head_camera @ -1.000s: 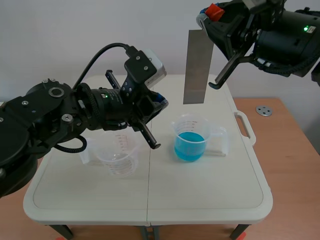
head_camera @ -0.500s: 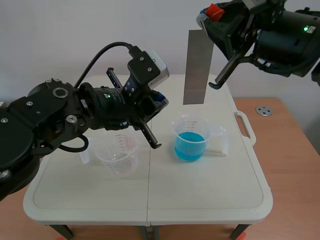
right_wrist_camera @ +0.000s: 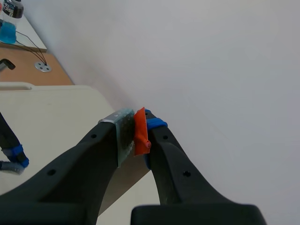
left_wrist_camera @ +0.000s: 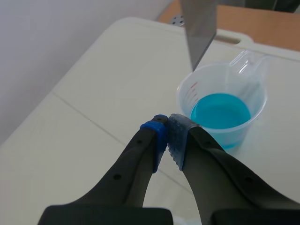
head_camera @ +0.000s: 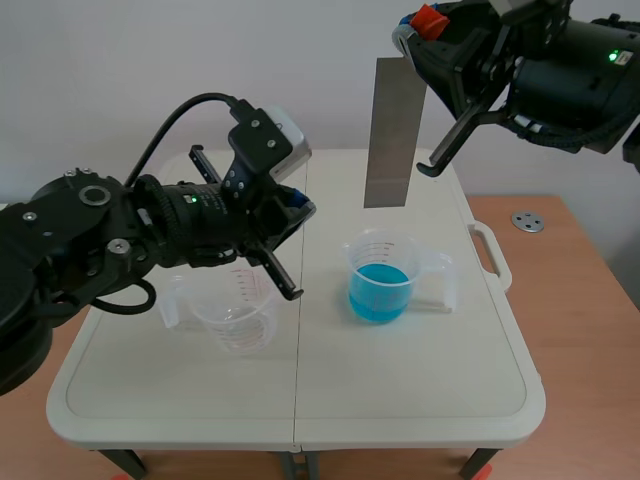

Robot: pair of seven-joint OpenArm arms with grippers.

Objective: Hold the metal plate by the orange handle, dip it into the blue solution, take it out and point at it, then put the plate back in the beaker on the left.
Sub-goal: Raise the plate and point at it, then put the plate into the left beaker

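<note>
A grey metal plate [head_camera: 391, 132] hangs upright above the beaker of blue solution [head_camera: 382, 276], its lower edge clear of the rim. My right gripper [head_camera: 428, 27] is shut on the plate's orange handle [right_wrist_camera: 140, 131] at the top. The plate's lower end [left_wrist_camera: 200, 28] shows over the blue beaker [left_wrist_camera: 221, 114] in the left wrist view. My left gripper [left_wrist_camera: 167, 126] is shut on nothing, its tips a short way beside the blue beaker. In the scene view the left gripper [head_camera: 297, 208] sits above the empty clear beaker [head_camera: 236, 310] on the left.
The white folding table [head_camera: 420, 390] has a carry handle [head_camera: 489, 252] at its right edge. A round metal fitting [head_camera: 527, 221] lies on the wooden surface beyond. A blue-liquid bottle [right_wrist_camera: 9, 21] stands far off in the right wrist view.
My left arm has drawn back to the left, away from the blue beaker. The right gripper and plate have stayed nearly still.
</note>
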